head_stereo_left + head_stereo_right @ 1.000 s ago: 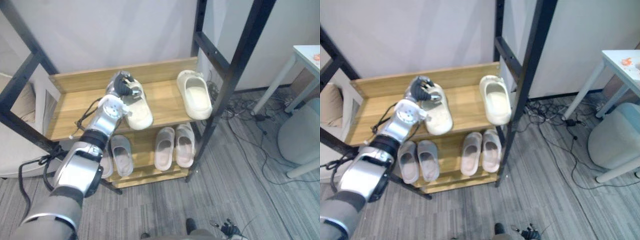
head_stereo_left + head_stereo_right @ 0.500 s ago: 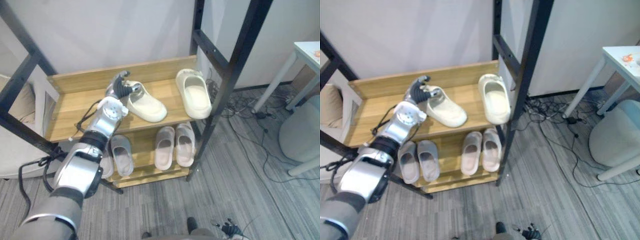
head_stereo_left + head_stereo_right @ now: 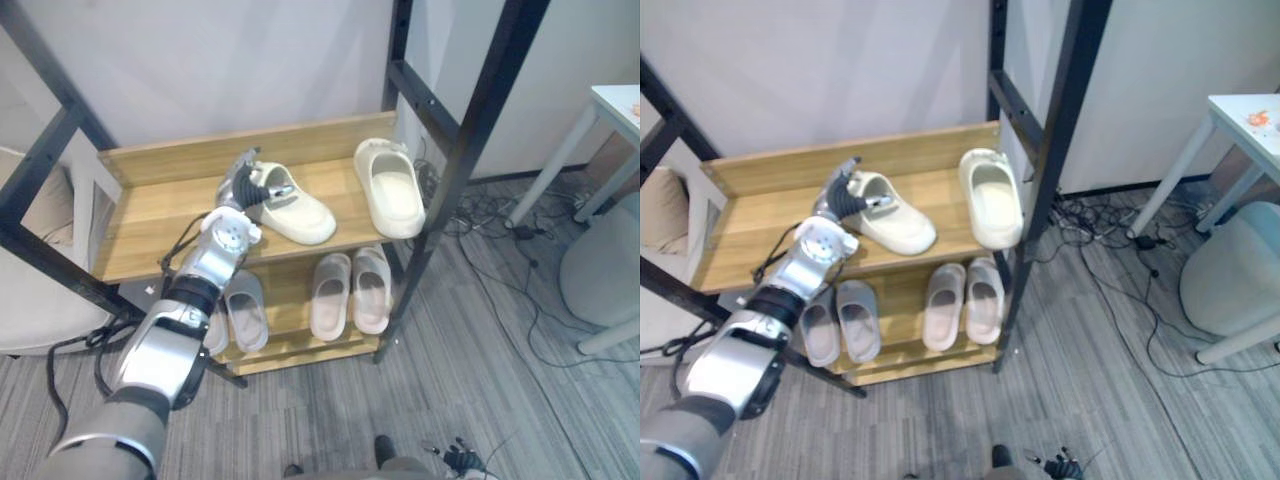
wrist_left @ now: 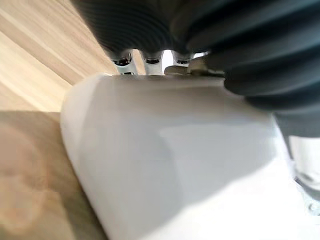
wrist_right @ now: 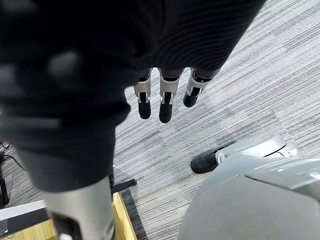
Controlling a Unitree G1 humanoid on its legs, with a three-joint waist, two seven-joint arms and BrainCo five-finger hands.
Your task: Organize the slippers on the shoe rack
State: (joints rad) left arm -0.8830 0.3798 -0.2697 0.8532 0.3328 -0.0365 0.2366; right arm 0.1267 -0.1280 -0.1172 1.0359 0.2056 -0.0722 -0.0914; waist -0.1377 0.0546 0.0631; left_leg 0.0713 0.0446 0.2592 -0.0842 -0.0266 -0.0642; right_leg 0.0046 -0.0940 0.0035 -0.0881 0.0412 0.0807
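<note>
Up top, the shoe rack (image 3: 140, 225) holds an angled cream slipper (image 3: 300, 210) with the left hand (image 3: 243, 183) at its heel, grip impossible to tell, and a straight cream slipper (image 3: 392, 192). Four grey slippers (image 3: 330, 295) line the lower shelf. The right hand (image 5: 166, 106) hangs, fingers relaxed, over carpet (image 5: 240, 90)

Grey carpet (image 3: 470, 385), white wall (image 3: 230, 70), side table (image 3: 618, 108)

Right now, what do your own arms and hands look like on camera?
The left arm has smooth silver-grey shells, with a round pale disc at the wrist. The left hand wears a dark ribbed cover. The right hand has the same cover and silver fingers with dark tips.
</note>
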